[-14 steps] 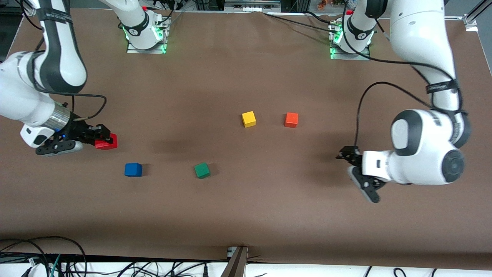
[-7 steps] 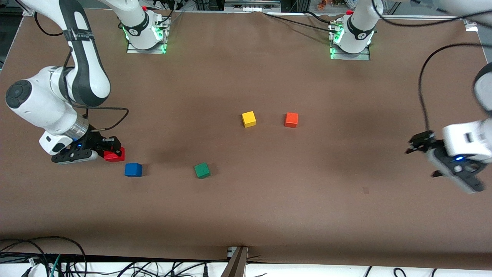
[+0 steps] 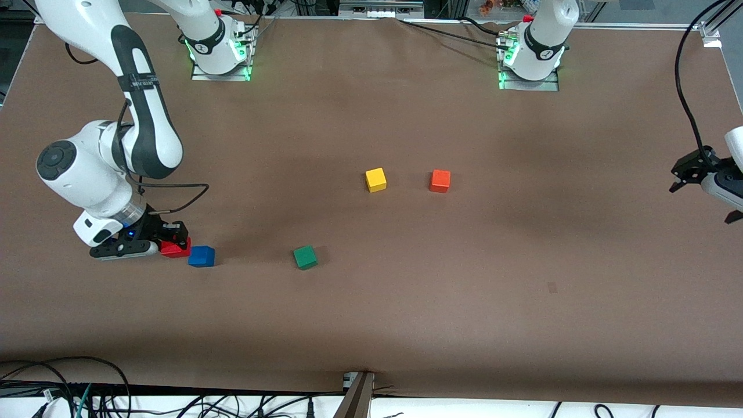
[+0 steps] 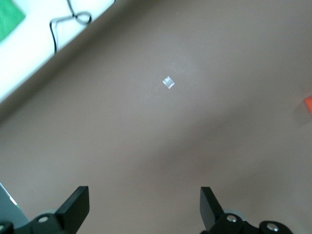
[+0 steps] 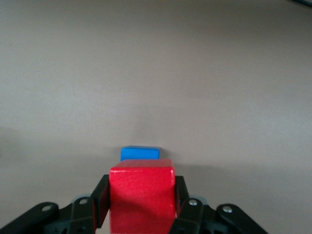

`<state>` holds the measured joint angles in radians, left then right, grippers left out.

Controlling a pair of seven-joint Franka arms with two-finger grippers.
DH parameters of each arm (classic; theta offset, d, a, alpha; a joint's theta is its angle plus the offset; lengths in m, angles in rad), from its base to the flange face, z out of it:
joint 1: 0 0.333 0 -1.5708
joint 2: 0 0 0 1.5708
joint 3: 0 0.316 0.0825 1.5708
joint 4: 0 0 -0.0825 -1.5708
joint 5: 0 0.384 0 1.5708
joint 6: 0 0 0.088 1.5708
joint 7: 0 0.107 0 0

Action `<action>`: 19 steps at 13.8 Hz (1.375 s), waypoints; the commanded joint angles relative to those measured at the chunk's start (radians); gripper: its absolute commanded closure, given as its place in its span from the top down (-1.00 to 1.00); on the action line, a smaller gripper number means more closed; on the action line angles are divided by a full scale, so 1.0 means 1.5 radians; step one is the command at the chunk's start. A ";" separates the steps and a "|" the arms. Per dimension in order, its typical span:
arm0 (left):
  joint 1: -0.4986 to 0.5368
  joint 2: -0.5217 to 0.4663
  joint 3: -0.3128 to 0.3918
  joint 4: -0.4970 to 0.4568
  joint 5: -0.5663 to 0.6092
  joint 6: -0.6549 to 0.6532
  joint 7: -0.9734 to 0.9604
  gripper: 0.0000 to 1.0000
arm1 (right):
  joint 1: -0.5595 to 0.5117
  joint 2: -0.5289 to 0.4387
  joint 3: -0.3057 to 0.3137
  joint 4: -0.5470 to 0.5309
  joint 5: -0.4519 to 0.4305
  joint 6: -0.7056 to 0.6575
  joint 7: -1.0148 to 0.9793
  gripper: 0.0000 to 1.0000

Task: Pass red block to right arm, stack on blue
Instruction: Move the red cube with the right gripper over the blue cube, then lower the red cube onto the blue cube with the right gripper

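Note:
The red block [image 3: 176,249] [image 5: 142,195] is clamped between the fingers of my right gripper [image 3: 177,245] [image 5: 141,196], which is shut on it. It hangs well above the table, higher than the blue cube [image 3: 201,256] [image 5: 140,153] and not yet over it, on the side toward the right arm's end of the table. In the right wrist view the blue cube shows just ahead of the red block. My left gripper [image 3: 696,194] [image 4: 143,197] stands open with nothing in it at the left arm's end of the table, over bare brown surface.
A green cube [image 3: 305,256] lies near the blue one, toward the table's middle. A yellow cube [image 3: 376,179] and an orange cube [image 3: 440,180] [image 4: 308,103] sit at mid-table, farther from the front camera. Cables run along the table's near edge.
The right gripper has carried the red block down toward the blue cube and is still in the air, short of it. The left arm has drawn back to its end of the table, still open.

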<state>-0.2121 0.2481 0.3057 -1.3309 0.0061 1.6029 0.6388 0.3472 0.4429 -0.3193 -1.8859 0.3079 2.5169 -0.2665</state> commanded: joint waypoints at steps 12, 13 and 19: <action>0.113 -0.090 -0.173 -0.110 0.000 -0.091 -0.403 1.00 | 0.021 0.061 -0.002 0.023 0.044 0.043 0.048 -1.00; 0.112 -0.089 -0.173 -0.109 0.000 -0.091 -0.405 1.00 | 0.021 0.061 -0.001 0.023 0.044 0.043 0.049 -1.00; 0.108 -0.071 -0.173 -0.086 0.000 -0.091 -0.406 1.00 | 0.027 0.059 -0.002 0.015 0.043 0.041 0.038 -1.00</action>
<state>-0.0570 0.1277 0.0491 -1.4914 0.0128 1.4775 0.0415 0.3802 0.5298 -0.3181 -1.8664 0.3582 2.5747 -0.2009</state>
